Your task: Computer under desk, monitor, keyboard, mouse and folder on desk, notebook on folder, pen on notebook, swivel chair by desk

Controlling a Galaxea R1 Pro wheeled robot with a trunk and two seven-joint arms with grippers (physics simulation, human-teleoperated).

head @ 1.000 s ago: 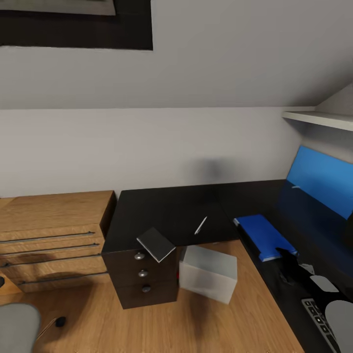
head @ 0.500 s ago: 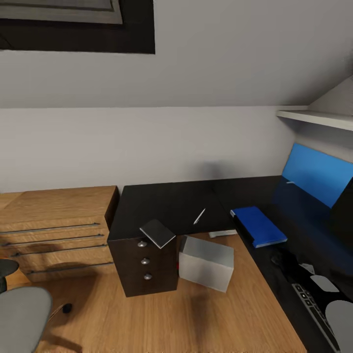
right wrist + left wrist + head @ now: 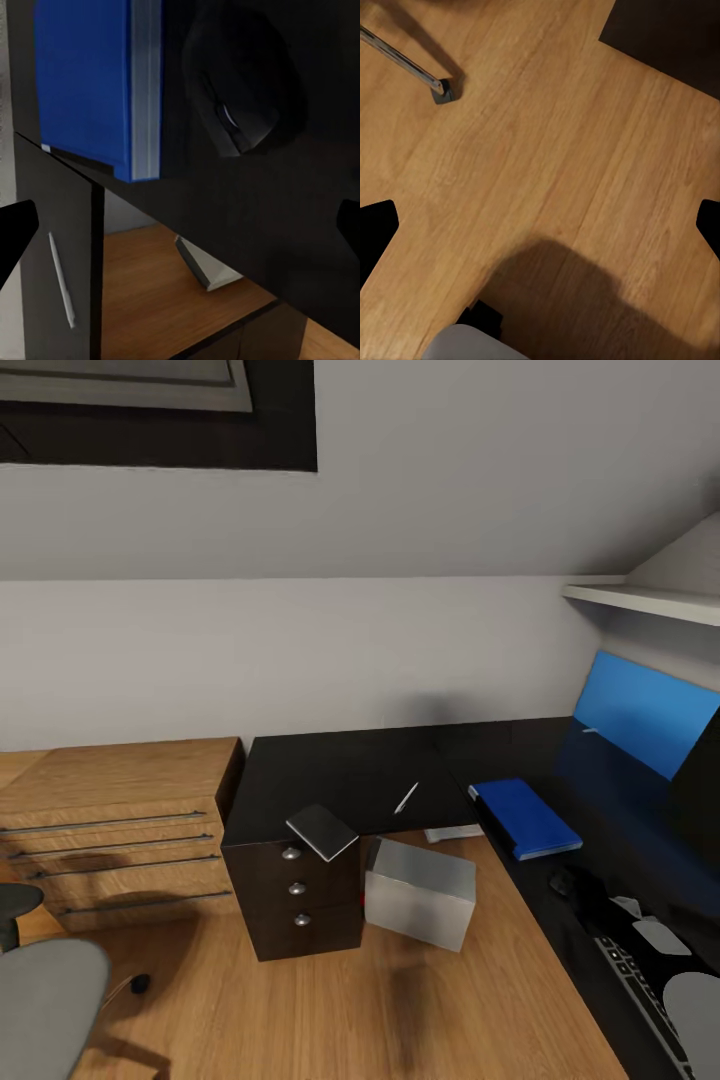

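Both grippers hang with fingers spread and nothing held, the left gripper point(image 3: 540, 225) over bare wood floor, the right gripper point(image 3: 180, 217) above the black desk point(image 3: 340, 780)

Under the right one lie the blue folder point(image 3: 90, 75) and, just beside it, the black mouse point(image 3: 240, 112). From the head view the folder point(image 3: 525, 817) lies flat on the desk's right wing; the pen point(image 3: 406, 798) lies near the inner corner, and the notebook point(image 3: 322, 832) sits tilted at the edge above the drawer unit point(image 3: 297, 905). On the floor, the grey computer point(image 3: 420, 895) stands beside the drawers; the keyboard point(image 3: 645, 1000) shows at the lower right, the swivel chair point(image 3: 45, 1000) at the lower left
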